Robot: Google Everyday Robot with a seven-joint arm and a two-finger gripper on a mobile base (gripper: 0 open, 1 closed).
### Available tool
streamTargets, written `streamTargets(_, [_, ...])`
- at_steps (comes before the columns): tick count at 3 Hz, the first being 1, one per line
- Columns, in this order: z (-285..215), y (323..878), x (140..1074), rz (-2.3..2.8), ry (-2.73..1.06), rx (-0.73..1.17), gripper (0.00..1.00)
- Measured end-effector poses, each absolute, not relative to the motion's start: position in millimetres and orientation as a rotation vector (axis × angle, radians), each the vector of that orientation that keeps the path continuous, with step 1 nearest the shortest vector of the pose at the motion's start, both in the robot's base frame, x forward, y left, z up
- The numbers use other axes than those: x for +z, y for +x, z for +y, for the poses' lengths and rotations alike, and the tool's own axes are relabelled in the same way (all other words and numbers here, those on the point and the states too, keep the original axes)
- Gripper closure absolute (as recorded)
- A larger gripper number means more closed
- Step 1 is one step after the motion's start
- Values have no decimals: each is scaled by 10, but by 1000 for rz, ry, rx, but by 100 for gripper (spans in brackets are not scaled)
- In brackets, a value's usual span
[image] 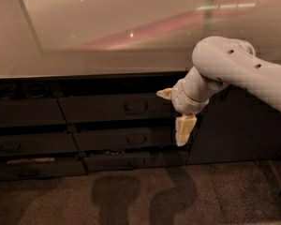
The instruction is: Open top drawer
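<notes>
Plainly early days. Look under the counter [107,41] for the top drawer [93,109]: widest of the dark fronts, set above a middle drawer [107,139] and a bottom drawer [117,163]. Appears shut, or near enough: no pale rim, no side, no floor on show, only the flat front with its handle [136,107] at centre. Hard to rule out a slight gap, given the dark band above.

Find the gripper [171,117] at the right end of that front, near the edge of the cabinet door [234,125]. Spread wide and empty, with one finger [165,93] pointing left at about the level of the drawer's upper edge and the other [184,130] hanging down before the middle drawer. Sits right of the handle, apart from it, gripping nothing. Cannot tell whether touching the front.

So, judged from this: nothing done beyond the approach. Left to do: shift left to the handle, set the jaws about the loop, close, then pull straight out over the floor [131,196], far enough to bare the inside. Worth minding the lower finger, close to the middle drawer and liable to snag there.
</notes>
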State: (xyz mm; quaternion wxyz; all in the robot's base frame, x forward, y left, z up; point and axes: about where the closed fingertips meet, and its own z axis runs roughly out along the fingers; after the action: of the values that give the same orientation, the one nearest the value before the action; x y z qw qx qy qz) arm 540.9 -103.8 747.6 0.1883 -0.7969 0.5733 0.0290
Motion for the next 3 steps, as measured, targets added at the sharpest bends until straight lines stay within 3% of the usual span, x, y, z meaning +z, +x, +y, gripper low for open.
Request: streamTargets(3, [-1154, 5571, 7339, 1598, -2228, 74, 0])
